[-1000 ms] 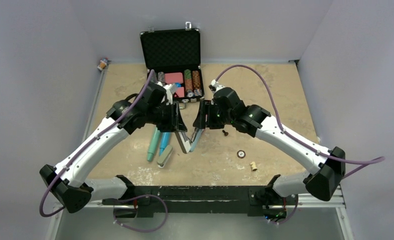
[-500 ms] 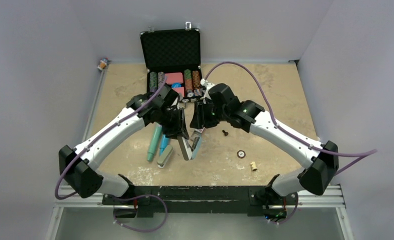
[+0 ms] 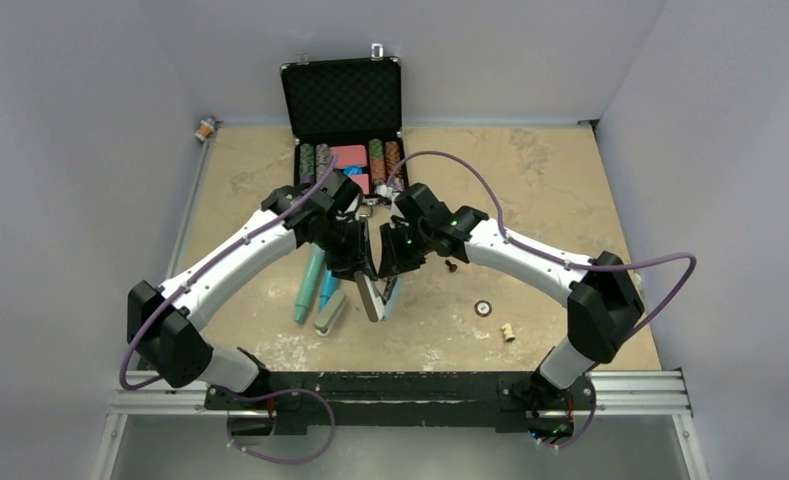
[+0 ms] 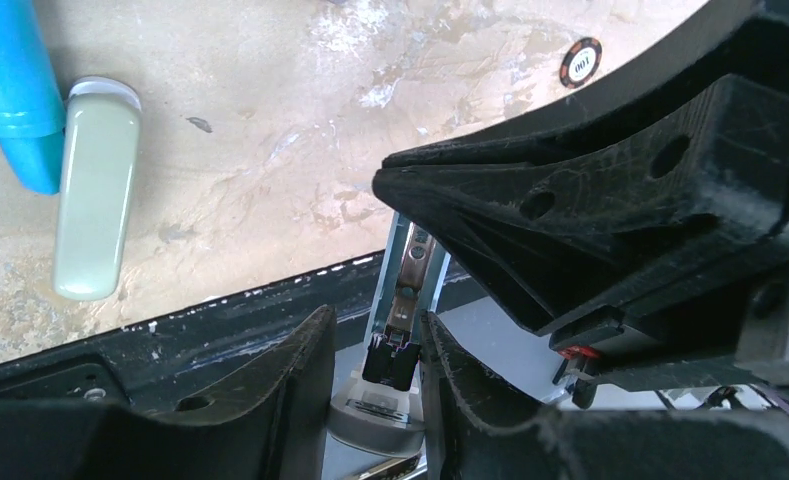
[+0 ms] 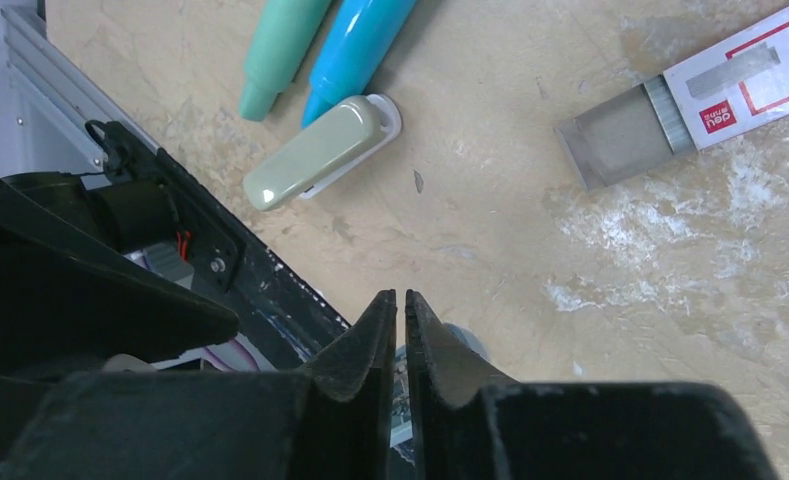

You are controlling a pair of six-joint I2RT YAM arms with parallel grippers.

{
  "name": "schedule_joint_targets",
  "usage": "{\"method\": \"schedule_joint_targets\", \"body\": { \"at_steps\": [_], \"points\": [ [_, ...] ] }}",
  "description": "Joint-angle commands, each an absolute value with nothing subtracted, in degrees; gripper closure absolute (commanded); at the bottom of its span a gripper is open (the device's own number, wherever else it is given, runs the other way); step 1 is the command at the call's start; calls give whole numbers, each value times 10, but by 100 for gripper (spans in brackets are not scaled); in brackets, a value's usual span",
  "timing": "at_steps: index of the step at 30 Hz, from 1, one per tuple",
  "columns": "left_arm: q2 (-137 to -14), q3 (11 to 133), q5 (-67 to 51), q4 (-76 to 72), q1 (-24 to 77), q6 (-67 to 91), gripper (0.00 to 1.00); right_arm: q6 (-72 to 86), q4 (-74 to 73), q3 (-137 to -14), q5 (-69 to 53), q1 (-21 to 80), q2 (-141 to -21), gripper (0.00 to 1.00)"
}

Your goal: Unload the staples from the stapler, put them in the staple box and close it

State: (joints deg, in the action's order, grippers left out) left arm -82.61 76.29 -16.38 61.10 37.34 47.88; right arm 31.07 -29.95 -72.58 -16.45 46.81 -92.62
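Note:
A grey and blue stapler [image 3: 375, 298] is swung open between my two grippers at the table's middle. My left gripper [image 3: 363, 268] is shut on its grey base. In the left wrist view the metal magazine channel [image 4: 402, 290] with its black pusher rises between my fingers [image 4: 300, 390]. My right gripper [image 3: 389, 268] is shut, its tips just above the open stapler, and its jaws stand nearly together in the right wrist view [image 5: 396, 296] with nothing visible between them. It shows as a black wedge in the left wrist view [image 4: 570, 200]. The staples are hidden.
A teal marker [image 3: 308, 285], a blue marker [image 3: 328, 288] and a pale green oblong [image 3: 330, 313] lie left of the stapler. A staple box [image 5: 740, 75] lies nearby. A poker chip [image 3: 483, 308], a dark peg [image 3: 450, 266] and a cork [image 3: 508, 331] lie right. An open chip case [image 3: 342, 95] stands behind.
My right gripper has swung left and down to the open stapler. My left arm has moved down, lowering the stapler.

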Motion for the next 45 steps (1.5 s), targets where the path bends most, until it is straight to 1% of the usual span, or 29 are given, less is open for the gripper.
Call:
{"method": "schedule_joint_targets", "body": {
  "at_steps": [1, 4, 8, 9, 21, 25, 29, 34, 37, 40, 42, 43, 44, 45],
  "points": [
    [-828, 783, -158, 619, 359, 498, 100, 311, -275, -712, -186, 465, -917, 88],
    [-832, 785, -155, 617, 353, 498, 100, 313, -268, -697, -192, 465, -914, 91],
    [-843, 793, -149, 617, 349, 499, 100, 315, -260, -677, -198, 465, -913, 92],
    [-846, 797, -147, 618, 348, 500, 100, 315, -259, -674, -199, 465, -914, 94],
    [-929, 854, -112, 635, 328, 499, 100, 307, -239, -641, -227, 465, -932, 96],
    [-931, 855, -89, 635, 326, 501, 100, 306, -239, -638, -228, 465, -929, 97],
    [-944, 872, -91, 641, 322, 494, 100, 304, -242, -638, -229, 465, -928, 97],
    [-935, 875, -85, 646, 322, 496, 100, 290, -237, -645, -252, 464, -918, 95],
    [-921, 874, -68, 650, 319, 497, 100, 286, -237, -648, -259, 465, -913, 99],
    [-920, 880, -64, 650, 313, 493, 100, 281, -239, -646, -267, 465, -918, 99],
    [-921, 888, -62, 655, 313, 489, 100, 278, -242, -646, -264, 465, -921, 96],
    [-921, 898, -61, 661, 314, 485, 100, 276, -247, -648, -257, 464, -921, 88],
    [-919, 906, -57, 669, 313, 483, 100, 273, -256, -654, -239, 464, -918, 76],
    [-911, 911, -50, 673, 314, 482, 100, 267, -270, -662, -207, 461, -914, 59]
  ]
}}
